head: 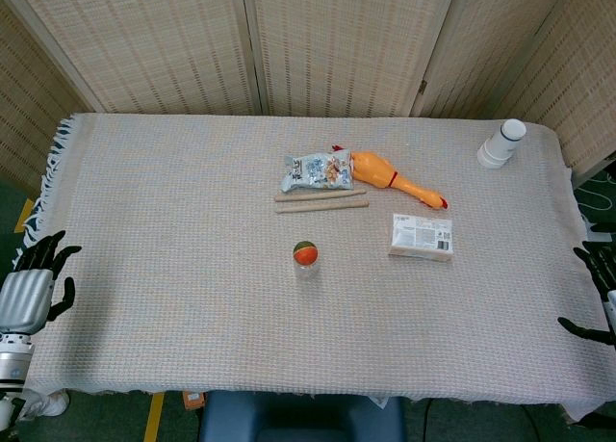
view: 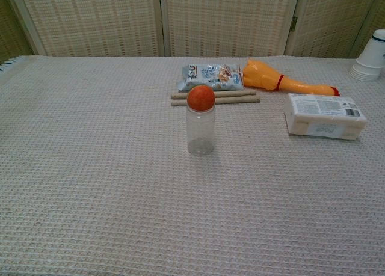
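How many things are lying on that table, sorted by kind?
Snack bag: 1
Rubber chicken toy: 1
Wooden sticks: 2
Clear cup with an orange ball resting on top: 1 cup, 1 ball
White wrapped packet: 1
Stack of paper cups: 1 stack; the number of cups is unclear
Total: 8

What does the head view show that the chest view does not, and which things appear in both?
Only the head view shows the left hand and right hand, both empty with fingers apart at the table's side edges. Only the chest view shows that the orange ball sits on a clear jar. Both show the snack bag, rubber chicken, two sticks, white packet and paper cups.
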You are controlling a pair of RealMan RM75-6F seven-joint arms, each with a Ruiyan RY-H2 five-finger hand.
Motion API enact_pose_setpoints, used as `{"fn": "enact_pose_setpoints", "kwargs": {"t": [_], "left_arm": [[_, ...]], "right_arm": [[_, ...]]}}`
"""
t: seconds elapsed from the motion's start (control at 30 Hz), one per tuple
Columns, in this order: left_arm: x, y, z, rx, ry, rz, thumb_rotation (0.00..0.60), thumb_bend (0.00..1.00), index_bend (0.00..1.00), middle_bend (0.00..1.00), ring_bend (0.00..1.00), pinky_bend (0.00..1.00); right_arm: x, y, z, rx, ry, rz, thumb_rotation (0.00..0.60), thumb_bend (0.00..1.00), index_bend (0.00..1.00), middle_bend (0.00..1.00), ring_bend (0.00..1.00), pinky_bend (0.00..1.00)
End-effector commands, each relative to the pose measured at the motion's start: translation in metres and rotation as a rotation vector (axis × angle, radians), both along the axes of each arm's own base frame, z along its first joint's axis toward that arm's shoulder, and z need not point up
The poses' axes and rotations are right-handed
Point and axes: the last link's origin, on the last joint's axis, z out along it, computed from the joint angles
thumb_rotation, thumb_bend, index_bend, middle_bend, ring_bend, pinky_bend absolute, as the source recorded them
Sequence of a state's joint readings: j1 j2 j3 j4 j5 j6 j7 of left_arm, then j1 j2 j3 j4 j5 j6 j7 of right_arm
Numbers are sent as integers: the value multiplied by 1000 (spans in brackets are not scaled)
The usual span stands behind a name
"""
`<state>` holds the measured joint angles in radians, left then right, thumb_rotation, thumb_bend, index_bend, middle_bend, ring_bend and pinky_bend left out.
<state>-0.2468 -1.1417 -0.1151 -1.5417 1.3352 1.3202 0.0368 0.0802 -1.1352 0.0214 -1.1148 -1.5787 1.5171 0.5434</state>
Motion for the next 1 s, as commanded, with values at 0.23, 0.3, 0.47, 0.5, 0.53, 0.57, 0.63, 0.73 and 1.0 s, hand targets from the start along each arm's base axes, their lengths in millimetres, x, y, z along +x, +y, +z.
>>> {"fn": "enact_pose_setpoints", "kwargs": {"t": [0.23, 0.3, 0.47, 0.5, 0.53, 0.57, 0.63, 0.73, 1.0], "left_arm": [[5, -3, -2, -23, -7, 2, 600, 633, 207, 0, 0, 104], [6, -3, -1, -24, -10, 5, 600, 633, 207, 0, 0, 104], [5, -3, -1, -40, -26, 11, 600, 633, 207, 0, 0, 103], [5, -4, -1, -46, -29, 10, 600, 633, 207, 0, 0, 104], [6, -4, -1, -50, -34, 6, 600, 633, 207, 0, 0, 104], [6, -4, -1, -52, -36, 4, 600, 634, 207, 0, 0, 104], [7, -4, -1, -53, -40, -2, 600, 635, 207, 0, 0, 104], [6, -5, 1, -51, -51, -2, 600, 633, 207, 0, 0, 104], [7, -7, 4, -67, -87, -3, 600, 633, 207, 0, 0, 104]], "right_arm": [[-2, -3, -1, -22, -9, -40, 600, 54, 21, 0, 0, 0], [2, -13, -4, -15, -29, -37, 600, 53, 21, 0, 0, 0], [30, -63, -14, 50, -27, -19, 600, 55, 31, 0, 1, 0], [39, -74, -16, 56, -27, -18, 600, 54, 34, 0, 1, 0], [52, -89, -21, 72, -24, -12, 600, 54, 36, 0, 2, 0], [61, -100, -26, 89, -19, -10, 600, 54, 34, 0, 2, 0], [85, -121, -43, 140, 8, -17, 600, 53, 27, 0, 3, 0], [118, -142, -71, 216, 78, -3, 600, 54, 44, 12, 23, 0], [168, -172, -133, 322, 127, -34, 600, 54, 40, 25, 36, 0]]}}
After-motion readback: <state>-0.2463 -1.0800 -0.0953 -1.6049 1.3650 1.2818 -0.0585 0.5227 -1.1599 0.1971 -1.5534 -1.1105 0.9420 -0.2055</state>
